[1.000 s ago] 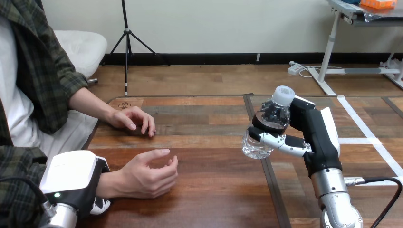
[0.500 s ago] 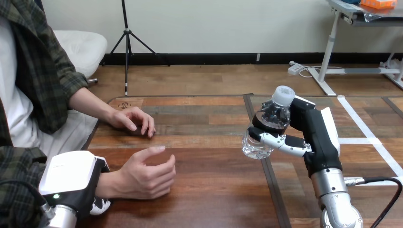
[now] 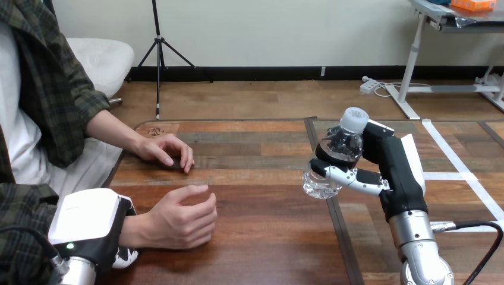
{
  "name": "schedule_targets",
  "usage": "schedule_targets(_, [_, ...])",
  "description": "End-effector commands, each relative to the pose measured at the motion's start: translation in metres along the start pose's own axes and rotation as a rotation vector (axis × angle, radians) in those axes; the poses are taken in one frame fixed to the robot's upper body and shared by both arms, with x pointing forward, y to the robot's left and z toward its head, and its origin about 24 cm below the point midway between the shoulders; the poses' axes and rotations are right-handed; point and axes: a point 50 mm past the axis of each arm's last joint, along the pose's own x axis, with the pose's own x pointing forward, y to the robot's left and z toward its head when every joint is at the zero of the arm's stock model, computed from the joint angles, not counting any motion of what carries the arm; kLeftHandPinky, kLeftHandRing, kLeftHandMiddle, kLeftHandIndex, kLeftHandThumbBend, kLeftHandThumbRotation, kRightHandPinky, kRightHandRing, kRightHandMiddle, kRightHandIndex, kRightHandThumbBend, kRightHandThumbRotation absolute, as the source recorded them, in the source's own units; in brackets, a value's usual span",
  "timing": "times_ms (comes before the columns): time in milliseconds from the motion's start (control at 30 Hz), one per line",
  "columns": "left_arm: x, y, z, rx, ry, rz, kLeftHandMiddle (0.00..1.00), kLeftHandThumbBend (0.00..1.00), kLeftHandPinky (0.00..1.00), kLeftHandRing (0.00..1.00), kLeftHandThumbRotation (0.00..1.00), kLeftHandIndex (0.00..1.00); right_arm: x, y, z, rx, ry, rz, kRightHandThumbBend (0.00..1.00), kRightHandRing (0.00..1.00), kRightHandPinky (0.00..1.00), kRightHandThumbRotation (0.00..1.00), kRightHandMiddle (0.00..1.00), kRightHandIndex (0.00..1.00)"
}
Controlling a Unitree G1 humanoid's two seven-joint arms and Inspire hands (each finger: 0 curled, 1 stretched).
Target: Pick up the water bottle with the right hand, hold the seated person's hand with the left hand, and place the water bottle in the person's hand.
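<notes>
Centre right, the right hand (image 3: 389,163) has its fingers wrapped round the clear water bottle (image 3: 318,183), raised off the surface (image 3: 267,237) for delivery. Lower left, the left hand (image 3: 89,225) clasps the person's wrist (image 3: 135,228), steadying the person's half-curled hand (image 3: 181,218).

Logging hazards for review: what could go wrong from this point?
The person's near hand is curled rather than open, so the water bottle may find nowhere to land. The right hand holds the bottle tilted above the table, well apart from that hand; a slip on the way could drop it.
</notes>
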Motion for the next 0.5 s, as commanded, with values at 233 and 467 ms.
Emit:
schedule_targets(233, [0.0067, 0.0006, 0.0105, 0.003, -0.032, 0.018, 0.51, 0.79, 0.48, 0.48, 0.0, 0.51, 0.0274, -0.0089, 0.0267, 0.003, -0.131, -0.04, 0.73, 0.44, 0.39, 0.0, 0.51, 0.53])
schedule_targets(467, [0.0068, -0.0005, 0.0106, -0.002, -0.037, 0.029, 0.51, 0.79, 0.47, 0.48, 0.0, 0.51, 0.0275, -0.0097, 0.0274, -0.009, -0.141, -0.037, 0.73, 0.44, 0.38, 0.0, 0.51, 0.53])
